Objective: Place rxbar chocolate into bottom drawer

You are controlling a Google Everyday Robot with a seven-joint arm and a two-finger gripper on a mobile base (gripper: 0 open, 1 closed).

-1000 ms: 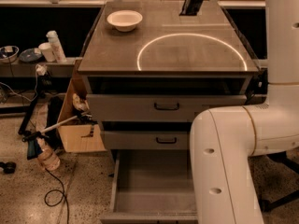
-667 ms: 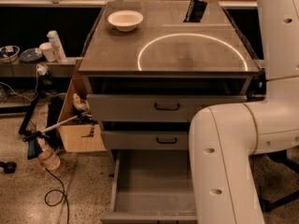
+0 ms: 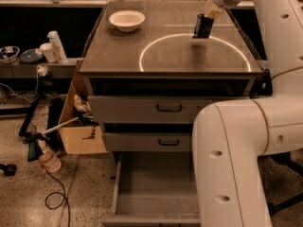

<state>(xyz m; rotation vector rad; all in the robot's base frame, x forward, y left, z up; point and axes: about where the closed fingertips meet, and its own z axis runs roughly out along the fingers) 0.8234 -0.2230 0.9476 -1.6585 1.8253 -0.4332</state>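
Gripper (image 3: 209,14) over cab. top (image 3: 170,56) clamps 1 rxbar chocolate (image 3: 203,27); 1 bowl (image 3: 126,20), 2 upper drawers (image 3: 137,109), 1 open bottom drawer (image 3: 151,188).

claw (image 3: 204,24) above countertop (image 3: 118,51), bottom drawer (image 3: 151,186) open — arm (image 3: 227,164) alongside

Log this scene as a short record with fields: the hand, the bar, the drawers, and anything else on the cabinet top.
hand: above the right half of the cabinet top, shut on the rxbar chocolate
rxbar chocolate: upright, hanging from the hand over the light ring
bottom drawer: pulled open, visible floor bare, right part hidden by the arm
upper drawers: both shut
white bowl: far left of the cabinet top
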